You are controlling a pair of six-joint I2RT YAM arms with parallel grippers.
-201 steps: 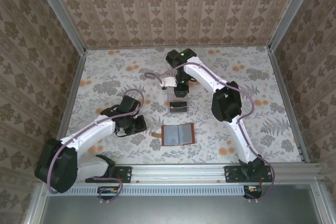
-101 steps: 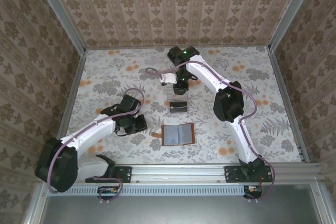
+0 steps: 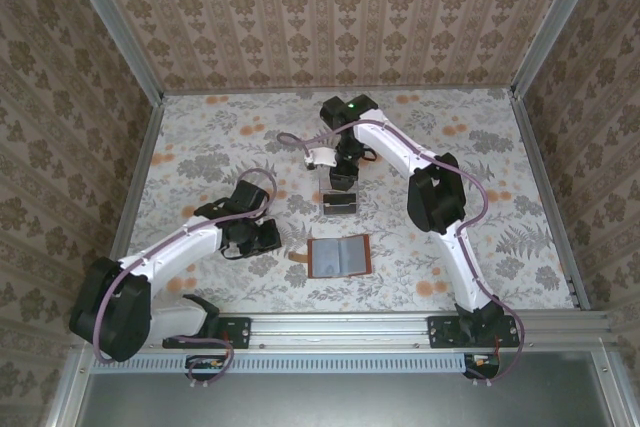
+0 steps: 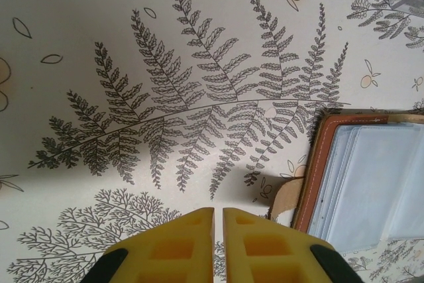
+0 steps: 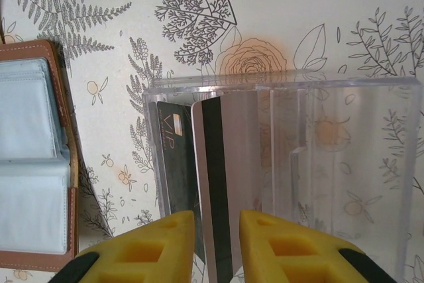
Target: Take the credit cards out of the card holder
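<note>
The card holder (image 3: 338, 255) lies open on the table, reddish-brown rim up and grey-blue pockets showing (image 5: 30, 164), with a small tab at its left edge (image 4: 286, 198). Two credit cards stand in the clear plastic box (image 5: 331, 164): a dark VIP card (image 5: 173, 157) and a silvery card with a black stripe (image 5: 228, 177). My right gripper (image 5: 217, 230) hovers over the box (image 3: 341, 202), jaws slightly apart on either side of the silvery card's edge, not pressing it. My left gripper (image 4: 218, 220) is shut and empty, just left of the holder (image 4: 361, 177), low over the table.
The table is covered with a floral patterned sheet (image 3: 200, 147). Patterned walls and metal frame posts (image 3: 140, 57) close in the back and sides. Open table lies to the right of the holder (image 3: 480, 237).
The right gripper's jaws have parted a little around the silvery card in the box. The left gripper has stayed shut and barely moved.
</note>
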